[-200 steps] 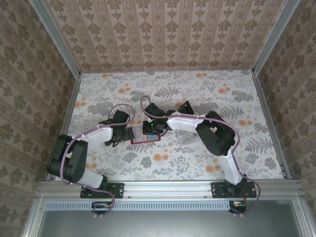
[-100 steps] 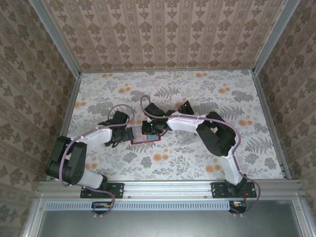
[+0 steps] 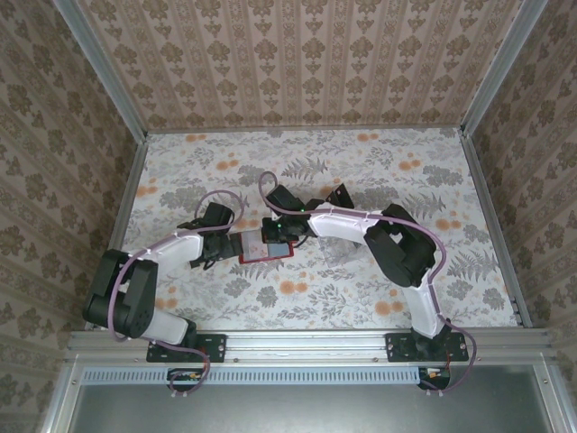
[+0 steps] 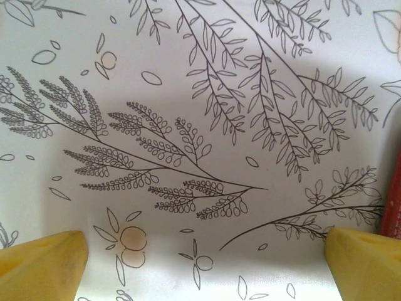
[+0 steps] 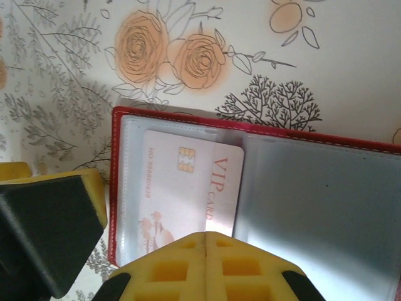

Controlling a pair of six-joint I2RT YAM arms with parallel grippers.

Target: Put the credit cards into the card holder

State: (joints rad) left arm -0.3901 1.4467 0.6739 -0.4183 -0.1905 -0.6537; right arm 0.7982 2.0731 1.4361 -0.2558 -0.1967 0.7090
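Note:
The red card holder [image 5: 263,135] lies open on the flowered tablecloth, its clear pockets facing up, and it is also seen mid-table [image 3: 269,258]. A pale credit card [image 5: 182,188] with a gold chip and "VIP CARD" lettering lies flat, partly inside the left pocket. My right gripper [image 5: 207,241] is shut, its yellow fingertips together over the card's near edge, and the card is not pinched between them. My left gripper [image 4: 203,269] is open wide over bare cloth, just left of the holder's red edge [image 4: 395,194]. One of its fingers [image 5: 53,226] stands beside the holder.
Patterned walls with metal corner posts [image 3: 122,99] box in the table on three sides. Both arms [image 3: 397,248] bend in over the middle of the table. Flowered cloth [image 3: 379,171] stretches behind and to either side of the holder.
My right gripper has drawn back slightly toward the far side, uncovering more of the holder and the card. The left arm has stayed put.

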